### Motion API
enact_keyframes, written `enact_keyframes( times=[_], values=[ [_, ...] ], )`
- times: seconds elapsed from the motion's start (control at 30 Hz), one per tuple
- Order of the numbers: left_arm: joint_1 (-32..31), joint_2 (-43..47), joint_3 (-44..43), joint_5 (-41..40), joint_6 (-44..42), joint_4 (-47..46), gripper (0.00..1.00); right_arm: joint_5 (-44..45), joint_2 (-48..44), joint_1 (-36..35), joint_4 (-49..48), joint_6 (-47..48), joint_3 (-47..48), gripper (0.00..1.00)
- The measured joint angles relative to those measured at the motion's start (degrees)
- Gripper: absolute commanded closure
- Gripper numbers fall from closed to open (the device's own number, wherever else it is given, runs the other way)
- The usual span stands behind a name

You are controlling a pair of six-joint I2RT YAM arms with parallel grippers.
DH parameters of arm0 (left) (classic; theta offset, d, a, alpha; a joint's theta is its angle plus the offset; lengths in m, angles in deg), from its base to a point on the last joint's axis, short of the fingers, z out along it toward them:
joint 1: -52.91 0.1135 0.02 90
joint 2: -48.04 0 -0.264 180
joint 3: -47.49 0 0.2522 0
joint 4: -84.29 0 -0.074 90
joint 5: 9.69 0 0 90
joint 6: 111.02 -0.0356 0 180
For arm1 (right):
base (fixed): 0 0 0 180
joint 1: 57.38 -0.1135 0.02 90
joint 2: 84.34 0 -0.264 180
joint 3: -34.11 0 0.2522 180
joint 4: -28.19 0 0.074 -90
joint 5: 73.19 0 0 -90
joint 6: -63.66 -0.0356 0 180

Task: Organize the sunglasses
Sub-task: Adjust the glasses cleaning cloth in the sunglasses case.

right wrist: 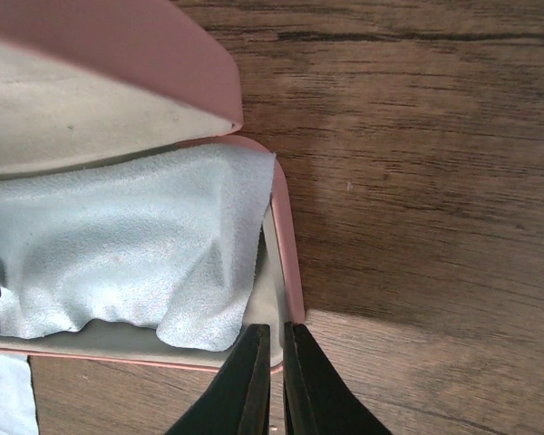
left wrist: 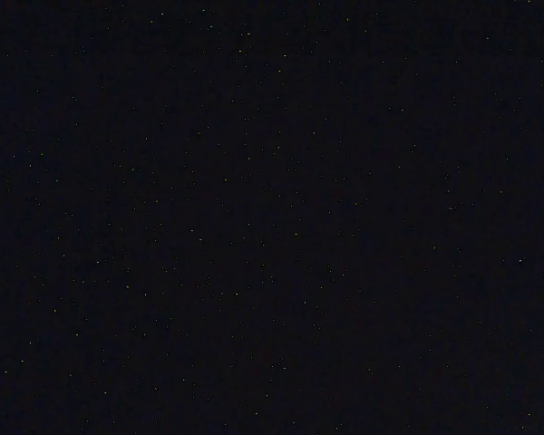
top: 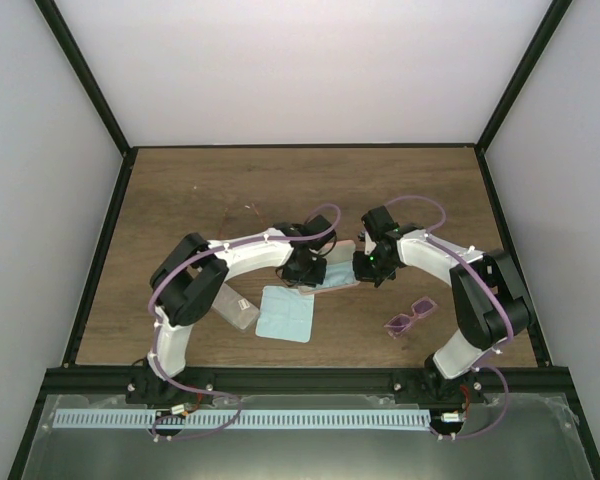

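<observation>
- Right of the pink case [right wrist: 287, 254], apart from it on the desk [top: 180, 200]: purple-pink sunglasses [top: 412, 317], lying free. Orange pair partly hidden by the left arm.
- Right tool [right wrist: 274, 333] clenched on the case's near rim.
- Left tool [top: 305, 268] over the case; clenched or released, can't tell.
- Sunglasses look light, fragile, slick-lensed. Best hold is probably a gentle pinch at the bridge or a temple.

Brown wooden table [top: 180, 200] inside plain white walls [top: 310, 60].
</observation>
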Motion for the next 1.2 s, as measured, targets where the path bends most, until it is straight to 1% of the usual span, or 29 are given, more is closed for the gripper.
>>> enact_keyframes(
  times=[0.17,0.43,0.87,1.2],
  values=[
    [0.11,-0.11,0.00,-0.04,-0.09,-0.20,0.96,0.00,-0.02,0.00,-0.07,-0.02,-0.07,0.94],
    [0.11,-0.11,0.13,-0.31,-0.20,-0.33,0.96,0.00,-0.02,0.00,-0.13,0.00,-0.09,0.94],
    [0.11,1.66,3.45,-0.85,0.11,-2.80,0.96,-0.37,-0.02,0.00,-1.03,0.13,-0.33,0.94],
    [0.09,2.29,4.22,-1.42,0.66,-2.78,0.96,-0.50,-0.02,0.00,-1.46,0.13,-0.48,0.94]
  ],
)
